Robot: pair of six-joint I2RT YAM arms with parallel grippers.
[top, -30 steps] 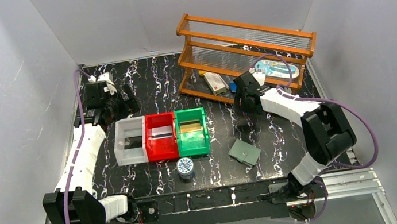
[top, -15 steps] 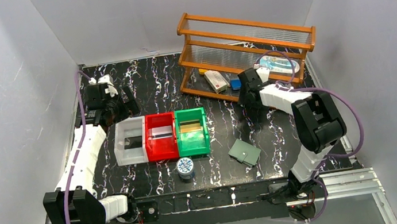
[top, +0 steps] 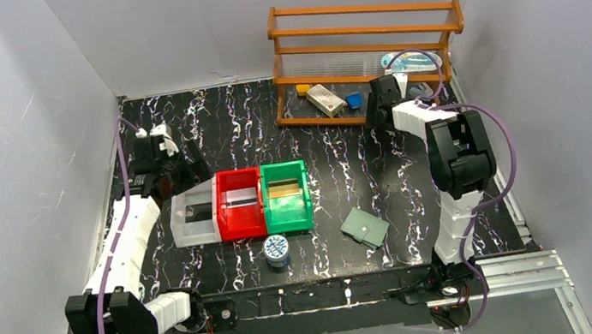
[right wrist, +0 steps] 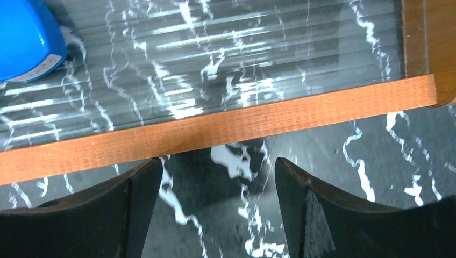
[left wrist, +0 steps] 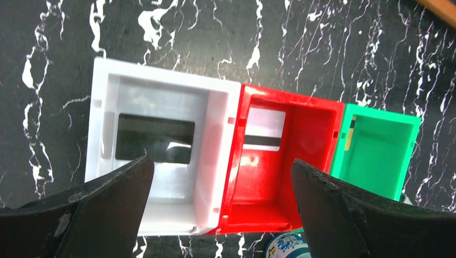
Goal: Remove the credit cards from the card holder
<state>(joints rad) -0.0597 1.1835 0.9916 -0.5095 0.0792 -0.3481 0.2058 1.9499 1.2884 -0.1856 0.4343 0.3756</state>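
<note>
Left gripper [left wrist: 220, 167] is hanging wide open above the white bin [left wrist: 161, 88] holding a black card [left wrist: 155, 138]. The right gripper [right wrist: 218, 166], jaws also apart, is hovering at the wooden rack [right wrist: 242, 126]. The card holder [top: 364, 227] is lying flat, well apart from both.

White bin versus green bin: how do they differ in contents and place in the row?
The white bin holds a black card; the green bin holds a gold card. The white bin sits at the row's left end, the green bin at its right end, the red bin between them. Both are open-topped plastic bins of like shape, each showing one card.
</note>
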